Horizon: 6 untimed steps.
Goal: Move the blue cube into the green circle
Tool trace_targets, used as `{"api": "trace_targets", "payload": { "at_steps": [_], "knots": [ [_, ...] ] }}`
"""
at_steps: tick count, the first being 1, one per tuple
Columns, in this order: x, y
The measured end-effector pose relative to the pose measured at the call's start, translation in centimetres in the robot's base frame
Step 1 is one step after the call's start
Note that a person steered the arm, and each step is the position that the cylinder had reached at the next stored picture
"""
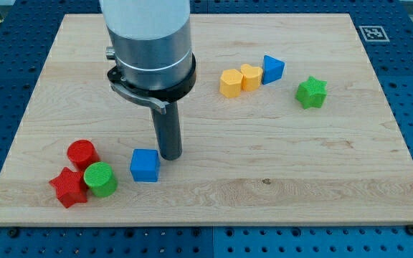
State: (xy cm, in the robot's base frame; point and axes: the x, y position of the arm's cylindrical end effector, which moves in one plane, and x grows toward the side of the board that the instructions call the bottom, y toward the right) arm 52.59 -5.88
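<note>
The blue cube (145, 165) lies on the wooden board (278, 158) at the lower left. The green circle (100, 179), a short green cylinder, stands a short way to the cube's left, apart from it. My tip (169, 155) rests on the board just right of the blue cube, at its upper right corner, very close or touching. The arm's white and grey body rises above it toward the view's top.
A red cylinder (82, 153) and a red star (69, 188) crowd the green circle at its left. At the upper right lie two yellow blocks (230, 83) (251, 77), a blue triangular block (272, 69) and a green star (311, 92).
</note>
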Motion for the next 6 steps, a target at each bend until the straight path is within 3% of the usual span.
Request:
{"api": "trace_targets", "payload": {
  "at_steps": [3, 4, 6],
  "knots": [
    [4.0, -1.6],
    [3.1, -2.4],
    [-11.4, -2.4]
  ]
}}
